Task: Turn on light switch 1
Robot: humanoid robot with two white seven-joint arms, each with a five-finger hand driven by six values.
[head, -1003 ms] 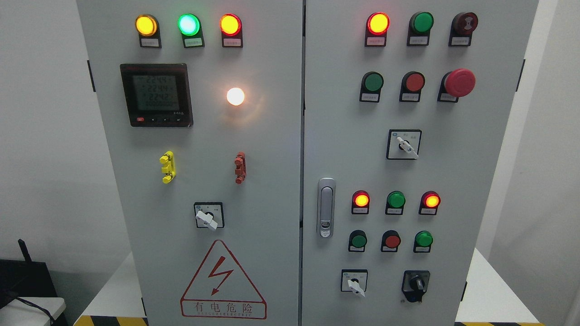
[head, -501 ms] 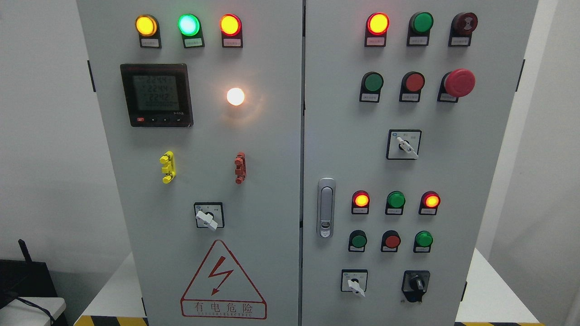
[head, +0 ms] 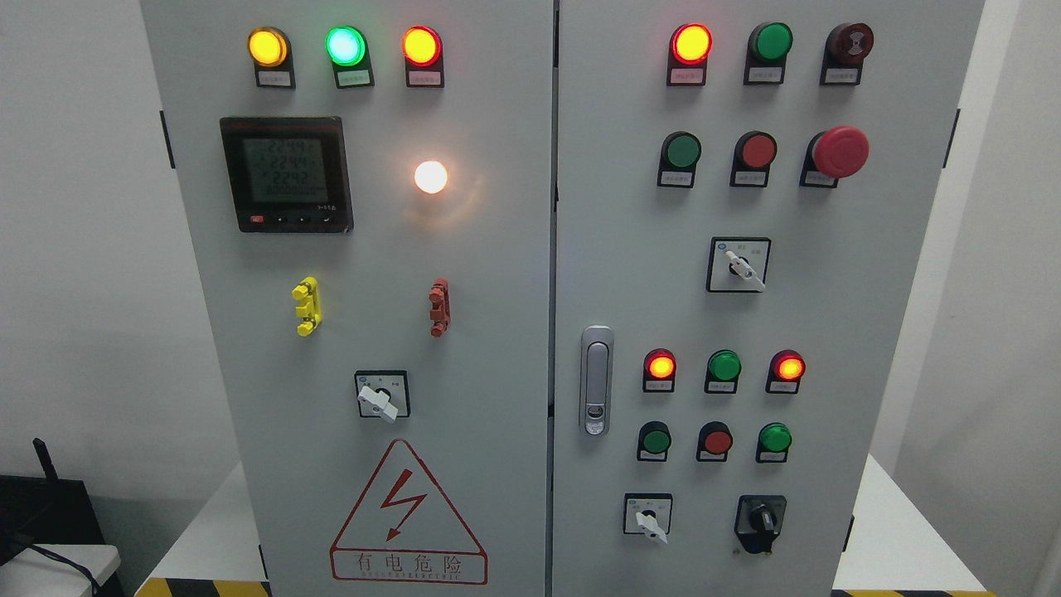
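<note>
A grey two-door electrical cabinet fills the head view. On its left door a round white lamp glows, and below it sit a yellow toggle, a red toggle and a white-handled rotary switch. The right door carries rotary switches and a black selector. Which control is light switch 1 cannot be read from the labels. Neither hand nor arm shows in the frame.
Lit yellow, green and red lamps top the left door above a digital meter. The right door has green and red pushbuttons, a red emergency stop and a silver door latch. White platform edges flank the cabinet's base.
Only the meter's digits flicker; nothing else has moved.
</note>
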